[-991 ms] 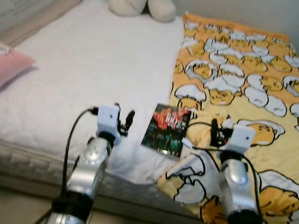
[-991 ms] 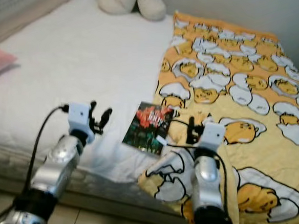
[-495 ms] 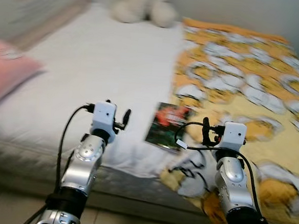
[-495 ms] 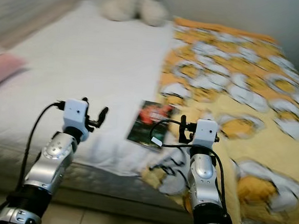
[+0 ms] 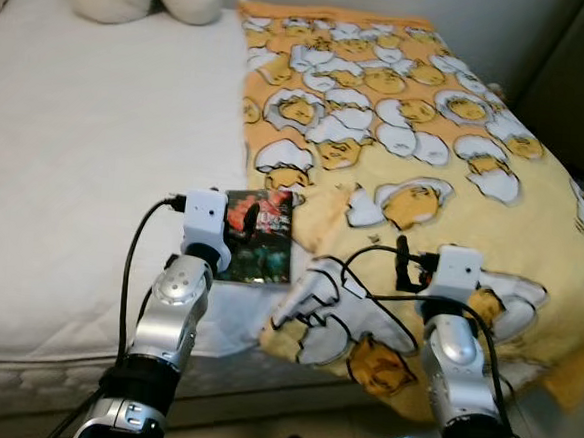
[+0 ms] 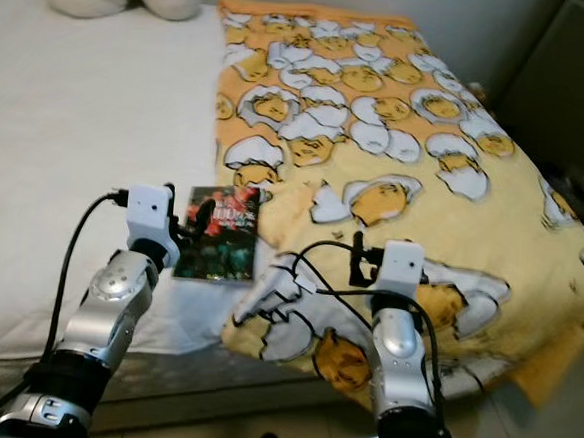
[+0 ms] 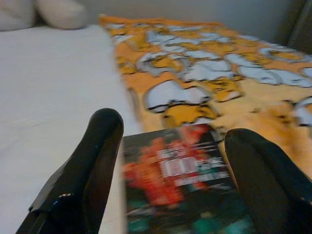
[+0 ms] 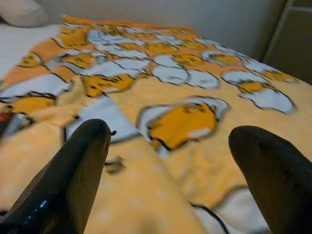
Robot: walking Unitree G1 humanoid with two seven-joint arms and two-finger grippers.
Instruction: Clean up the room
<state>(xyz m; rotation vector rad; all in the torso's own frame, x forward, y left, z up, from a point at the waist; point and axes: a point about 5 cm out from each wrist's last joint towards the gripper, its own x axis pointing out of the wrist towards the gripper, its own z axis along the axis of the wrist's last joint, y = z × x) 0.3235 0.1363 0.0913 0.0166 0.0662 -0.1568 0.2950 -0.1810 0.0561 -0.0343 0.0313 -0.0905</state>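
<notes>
A glossy dark book lay flat near the bed's front edge, against the yellow egg-print blanket. The left end effector hovered over it, fingers apart; the right end effector hung spread above the blanket.

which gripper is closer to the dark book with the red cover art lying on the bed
Left. The left gripper, fingers open, hovers right over the dark book with red cover art on the white sheet. The right gripper, also open, is off to the book's right, above the yellow egg-print blanket.
</notes>
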